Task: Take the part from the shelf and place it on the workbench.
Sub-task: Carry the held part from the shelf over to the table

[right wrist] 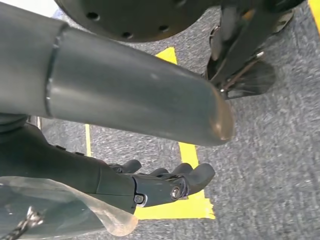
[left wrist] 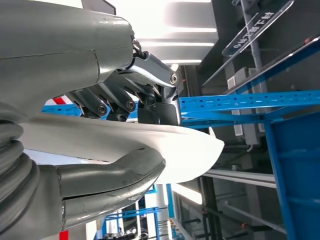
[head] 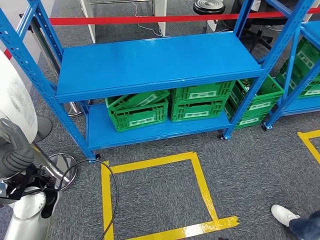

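Left hand [left wrist: 113, 125] of mine pinched the white part [left wrist: 181, 150] between thumb and fingers, low at my left side. My right hand [right wrist: 166, 182] hung slack over the carpet [right wrist: 264, 165]. Beyond stood the blue shelf [head: 154, 62].

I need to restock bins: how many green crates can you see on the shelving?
8, perhaps more. Tilted crate and upright one, plus two stacked crates, on the near rack's lower shelf; two stacked crates behind its right post; two on the far-right rack. Others may be hidden.
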